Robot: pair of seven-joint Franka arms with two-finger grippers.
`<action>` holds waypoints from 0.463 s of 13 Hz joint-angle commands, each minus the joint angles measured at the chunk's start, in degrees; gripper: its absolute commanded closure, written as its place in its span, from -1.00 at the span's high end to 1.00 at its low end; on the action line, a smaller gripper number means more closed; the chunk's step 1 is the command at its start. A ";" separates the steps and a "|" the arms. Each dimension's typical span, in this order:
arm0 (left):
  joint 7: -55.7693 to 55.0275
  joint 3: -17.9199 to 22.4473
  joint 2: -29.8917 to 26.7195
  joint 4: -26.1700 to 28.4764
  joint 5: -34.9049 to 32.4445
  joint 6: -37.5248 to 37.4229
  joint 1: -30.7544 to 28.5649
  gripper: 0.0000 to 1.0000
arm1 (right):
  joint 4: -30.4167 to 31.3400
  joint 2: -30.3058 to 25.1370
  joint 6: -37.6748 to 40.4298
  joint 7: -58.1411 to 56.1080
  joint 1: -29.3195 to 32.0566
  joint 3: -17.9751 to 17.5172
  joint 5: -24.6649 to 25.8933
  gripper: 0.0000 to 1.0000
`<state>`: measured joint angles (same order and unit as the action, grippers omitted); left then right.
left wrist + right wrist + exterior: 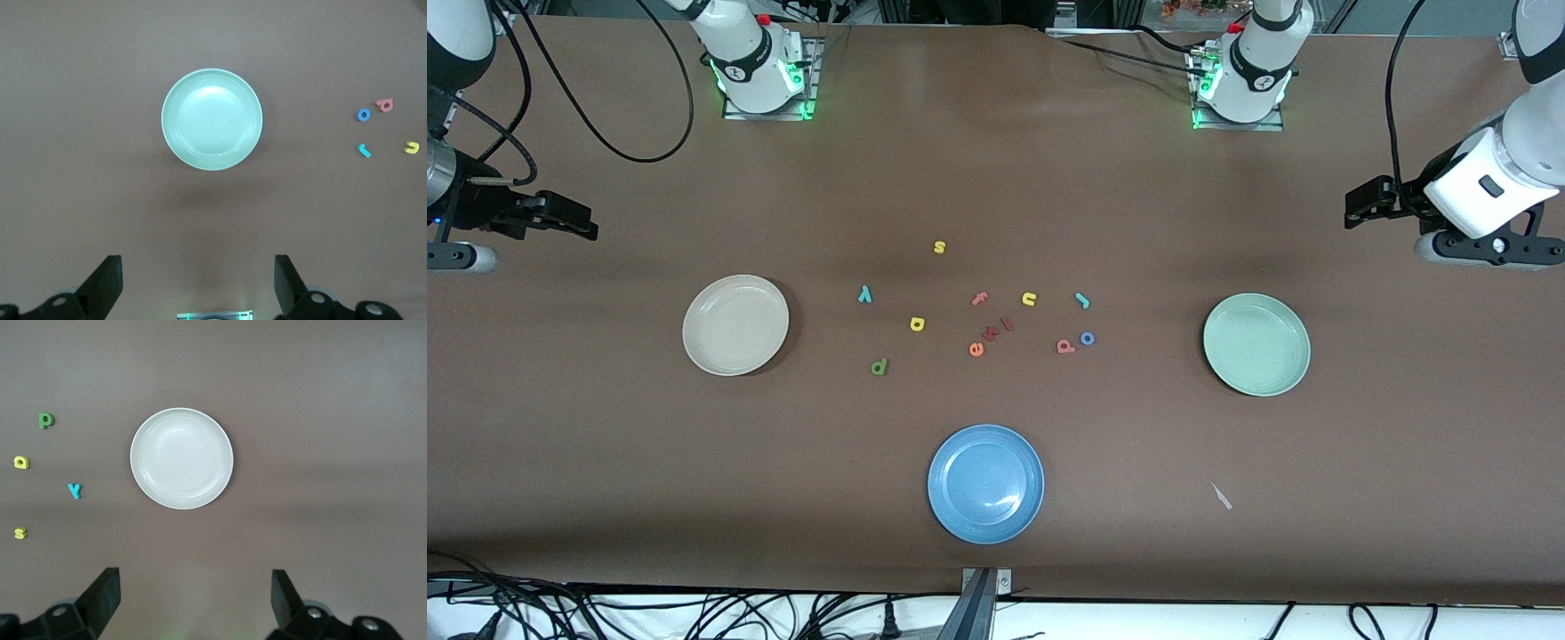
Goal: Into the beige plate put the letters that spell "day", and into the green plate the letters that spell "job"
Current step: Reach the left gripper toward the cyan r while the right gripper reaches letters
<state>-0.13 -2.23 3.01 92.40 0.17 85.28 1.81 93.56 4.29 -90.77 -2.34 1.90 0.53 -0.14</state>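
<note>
Brown table [605, 462] carried three plates: the beige plate [735, 324] toward the right arm's end, the green plate [1256, 344] toward the left arm's end, a blue plate [985, 483] nearest the front camera. All three plates held nothing. Letters lay loose between beige and green plates. Teal y [864, 293], yellow a [917, 324] and dark green d [879, 365] sat closer to the beige plate; teal j [1082, 300], blue o [1087, 338] and pinkish-red b [1065, 346] closer to the green, o and b just beside each other. Right gripper [578, 224] waited high above the table's edge at its own end, jaws wide, holding nothing. Left gripper [1360, 203] waited likewise at its own end, jaws wide.
</note>
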 commanded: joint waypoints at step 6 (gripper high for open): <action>-25.41 -8.13 7.96 -0.56 4.31 2.34 0.39 1.00 | -0.75 0.46 1.82 -0.39 -0.05 -0.53 0.23 1.00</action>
<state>-19.33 -8.31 8.60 92.82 3.38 86.85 2.18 93.56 4.76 -89.96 -2.35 1.83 0.36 -0.14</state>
